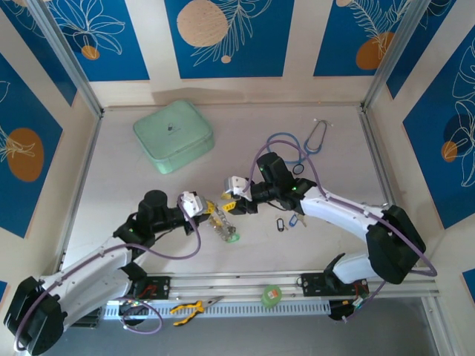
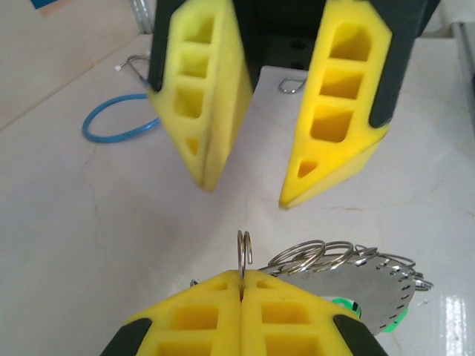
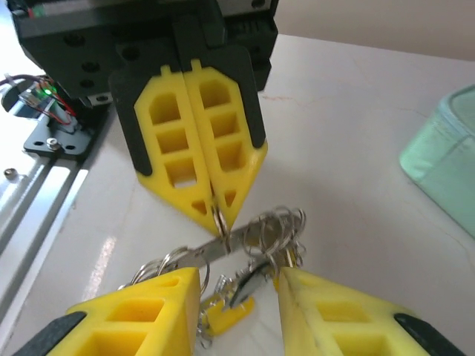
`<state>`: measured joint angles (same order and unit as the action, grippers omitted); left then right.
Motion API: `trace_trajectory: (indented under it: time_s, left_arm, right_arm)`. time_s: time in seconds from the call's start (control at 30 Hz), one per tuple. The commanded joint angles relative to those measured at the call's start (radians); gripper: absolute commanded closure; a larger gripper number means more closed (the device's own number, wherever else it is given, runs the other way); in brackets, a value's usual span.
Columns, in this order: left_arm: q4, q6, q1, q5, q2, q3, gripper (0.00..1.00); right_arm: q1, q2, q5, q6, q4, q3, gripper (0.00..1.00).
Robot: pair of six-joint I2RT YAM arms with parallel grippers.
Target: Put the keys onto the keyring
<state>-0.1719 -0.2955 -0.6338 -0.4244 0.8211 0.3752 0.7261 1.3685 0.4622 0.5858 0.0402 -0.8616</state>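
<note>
Keyring — partly behind left tool
</note>
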Motion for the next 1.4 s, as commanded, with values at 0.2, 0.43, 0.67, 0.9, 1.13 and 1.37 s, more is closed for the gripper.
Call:
trace_trajectory:
  time_s: [0.2,0.43,0.67,0.9,1.13,1.37]
  left_arm:
    - [0.366,-0.144,-0.009,0.057,0.017,0.205,1.00]
    - [0.443,-0.146,-0.009,0.064,0.064,0.287,1.00]
    - [0.349,-0.053,-0.009,0.039,0.077,0.260,1.00]
    - [0.242,-0.022,-0.011,0.045,0.082,0.206,1.00]
    - [0.128,0.035,-0.012,0.123,0.094,0.183,1.00]
    - [0.146,0.048,-0.015,0.110,0.121,0.194,1.00]
  right_arm:
    - [0.053,-0.065,-0.195,0.103,0.066,-0.006,0.69]
    - [0.034,-0.061,-0.185,0.004,0.020,0.000,0.73]
    - [0.016,-0.177,-0.237,-0.299,-0.134,0.138,0.81]
    - [0.030,-0.285,-0.717,-1.015,0.302,0.086,0.72]
    - [-0.006,-0.263,-0.871,-1.415,0.767,0.086,0.72]
    - [-0.096,-0.097,-0.713,-1.319,0.762,0.063,0.66]
